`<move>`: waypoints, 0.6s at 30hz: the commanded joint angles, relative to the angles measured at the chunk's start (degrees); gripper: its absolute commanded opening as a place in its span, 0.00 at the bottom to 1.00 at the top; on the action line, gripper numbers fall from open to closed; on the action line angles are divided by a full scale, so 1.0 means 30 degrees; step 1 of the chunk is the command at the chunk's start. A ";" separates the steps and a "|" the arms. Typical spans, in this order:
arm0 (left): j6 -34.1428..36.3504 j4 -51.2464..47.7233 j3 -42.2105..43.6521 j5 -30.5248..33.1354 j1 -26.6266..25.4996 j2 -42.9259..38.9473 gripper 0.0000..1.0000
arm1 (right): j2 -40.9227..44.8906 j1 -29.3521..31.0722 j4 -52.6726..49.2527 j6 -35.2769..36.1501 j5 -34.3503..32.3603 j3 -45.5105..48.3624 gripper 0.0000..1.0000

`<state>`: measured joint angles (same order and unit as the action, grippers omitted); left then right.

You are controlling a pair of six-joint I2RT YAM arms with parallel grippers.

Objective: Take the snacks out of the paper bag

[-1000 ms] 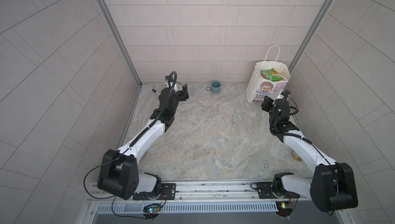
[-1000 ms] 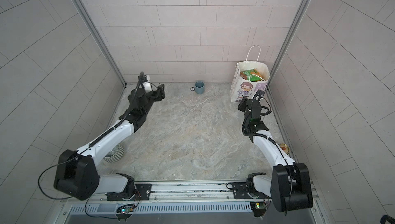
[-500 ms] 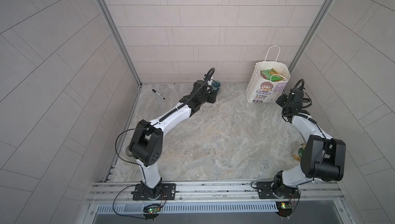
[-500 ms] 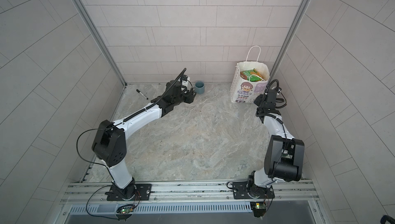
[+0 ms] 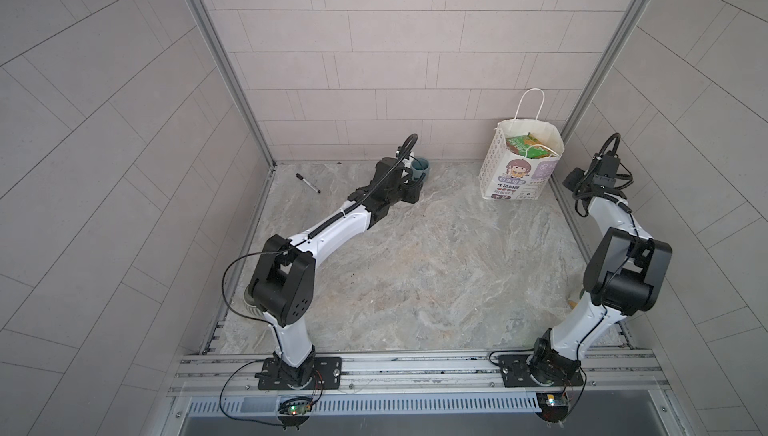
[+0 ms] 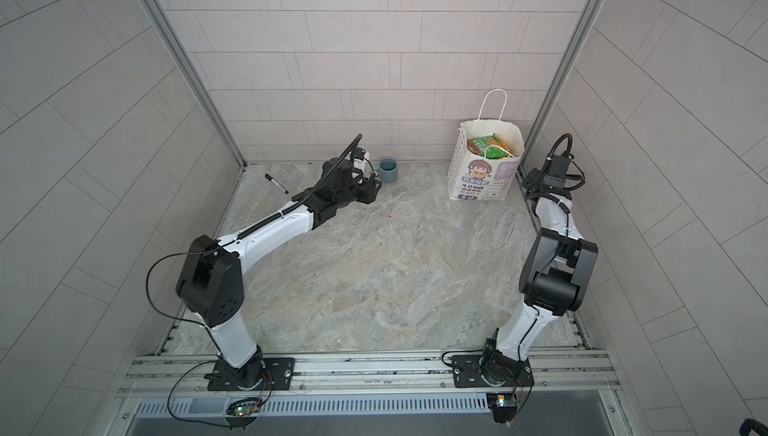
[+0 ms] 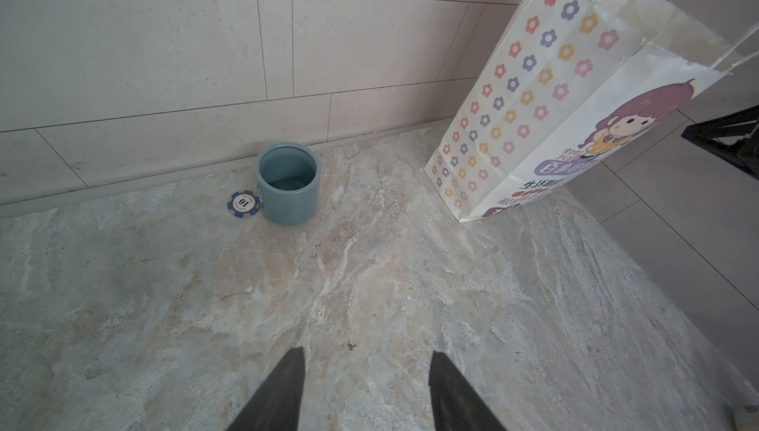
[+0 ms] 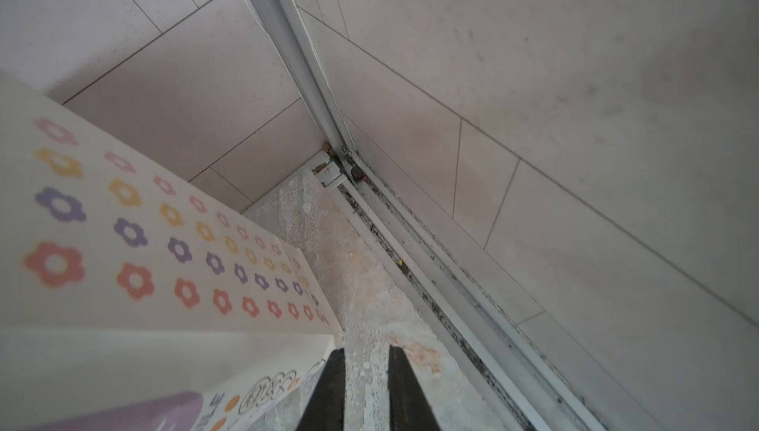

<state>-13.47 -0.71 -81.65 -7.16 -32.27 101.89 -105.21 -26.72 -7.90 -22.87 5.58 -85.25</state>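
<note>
- the left gripper (image 7: 365, 351) has its two fingers well apart with nothing between them; only bare marble surface (image 7: 369, 277) shows in the gap.
- it hangs low over the far part of the surface, a little nearer than the small grey-blue cup (image 7: 287, 186) and pointing toward it; in both top views it sits close beside the cup (image 6: 388, 171).
- a blue poker chip (image 7: 244, 203) marked 10 lies flat on the surface just left of the cup.
- a black marker pen (image 5: 308, 183) lies further left, near the far left corner.
- the right gripper (image 8: 365, 349) has its fingers nearly together, a narrow gap left, nothing in it.
- it is raised well above the surface, to the right of the paper bag's upper part and between the bag and the metal rail along the right wall; whether it touches the bag i cannot tell.
- the paper bag (image 5: 515, 176) stands upright in the far right corner, mouth open, one cord handle raised.
- the snacks (image 5: 525, 147) are inside the bag, green and yellow packets showing at the mouth in both top views (image 6: 488, 147).
</note>
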 commanded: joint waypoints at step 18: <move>0.0144 0.3314 0.2142 -0.1793 -0.0054 -0.1322 0.71 | -1.2924 -0.0544 0.0110 -0.1521 0.9266 -1.5876 0.18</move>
<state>-12.64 4.43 -77.28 -11.42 -32.29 100.77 -140.55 -28.84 -10.04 -23.66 28.05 -127.98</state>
